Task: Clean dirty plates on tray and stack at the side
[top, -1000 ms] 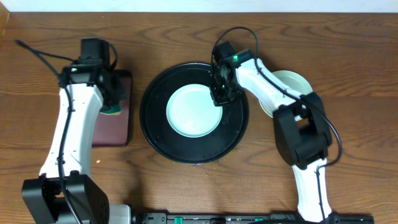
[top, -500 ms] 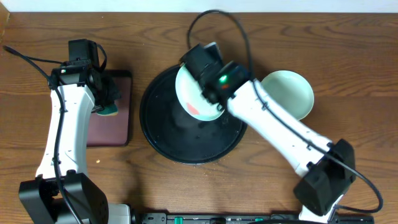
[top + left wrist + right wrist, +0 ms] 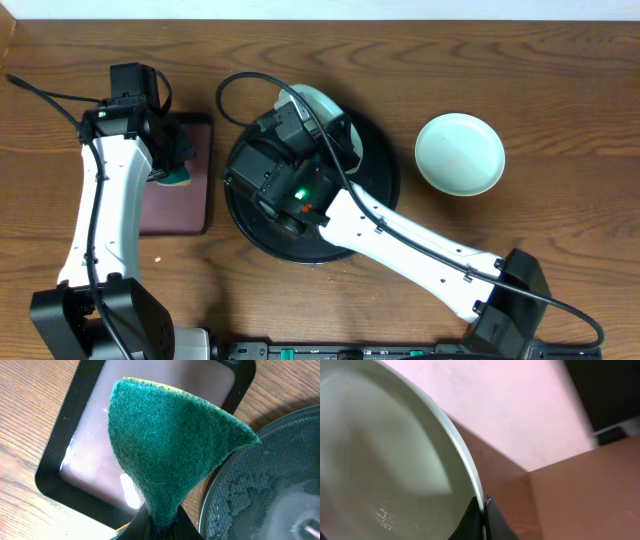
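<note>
- Left arm (image 3: 100, 215) stretches forward from its base, wrist turned inward.
- Left gripper (image 3: 155, 527): jaws clamped together, pinching a sponge (image 3: 165, 445).
- Right arm (image 3: 400, 235) reaches diagonally across toward the left, fully extended.
- Right gripper (image 3: 482, 510): jaws clamped on the rim of a plate (image 3: 395, 460).

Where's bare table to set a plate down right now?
Bare wood: right of the mint plate and in front of it, out to the table edge; also front left, between the left arm and the round black tray. Crowded: the right gripper, shut on a plate, hangs over that tray; only a narrow strip separates it from the maroon tray.
</note>
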Controlling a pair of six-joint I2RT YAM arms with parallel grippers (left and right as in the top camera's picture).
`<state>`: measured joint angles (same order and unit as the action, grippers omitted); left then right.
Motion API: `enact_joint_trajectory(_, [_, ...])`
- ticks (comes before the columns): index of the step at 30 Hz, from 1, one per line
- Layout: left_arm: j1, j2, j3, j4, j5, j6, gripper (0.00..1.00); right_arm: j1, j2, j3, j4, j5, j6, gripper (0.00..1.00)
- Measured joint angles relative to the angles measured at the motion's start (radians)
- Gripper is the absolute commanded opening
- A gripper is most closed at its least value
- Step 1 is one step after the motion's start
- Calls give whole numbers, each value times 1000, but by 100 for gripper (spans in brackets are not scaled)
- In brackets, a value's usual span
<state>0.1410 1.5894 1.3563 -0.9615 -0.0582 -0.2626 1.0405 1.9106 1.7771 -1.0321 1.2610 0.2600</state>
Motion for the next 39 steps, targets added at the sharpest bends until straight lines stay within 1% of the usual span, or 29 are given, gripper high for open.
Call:
enact_joint_trajectory(3, [0, 0, 0, 0, 0, 0, 8, 5, 0, 0, 21, 84, 0, 1])
enact_joint_trajectory(8, [0, 0, 0, 0, 0, 0, 7, 5, -2, 0, 35, 148, 0, 1])
enact_joint_trajectory(13, [0, 0, 0, 0, 0, 0, 7, 5, -9, 0, 34, 147, 1, 1])
enact_joint_trajectory(16, [0, 0, 0, 0, 0, 0, 7, -3, -15, 0, 30, 74, 4, 1])
enact_joint_trajectory(19, [0, 0, 0, 0, 0, 0, 7, -34, -16, 0, 27, -58, 5, 1])
enact_joint_trajectory(23, [0, 0, 0, 0, 0, 0, 8, -120, -16, 0, 27, -304, 3, 1])
enact_joint_trajectory(25, [0, 0, 0, 0, 0, 0, 7, -179, -16, 0, 27, -468, -13, 1])
enact_joint_trajectory(26, [0, 0, 0, 0, 0, 0, 7, -219, -16, -1, 26, -584, -27, 1])
enact_joint_trajectory(27, [0, 0, 0, 0, 0, 0, 7, -241, -16, -1, 26, -647, -35, 1])
enact_joint_trajectory(28, [0, 0, 0, 0, 0, 0, 7, -285, -16, -2, 26, -763, -45, 1])
enact_joint_trajectory(34, [0, 0, 0, 0, 0, 0, 7, -488, -16, -4, 23, -1225, -83, 1])
enact_joint_trajectory(39, [0, 0, 0, 0, 0, 0, 7, -680, -16, -4, -15, -1470, -89, 1])
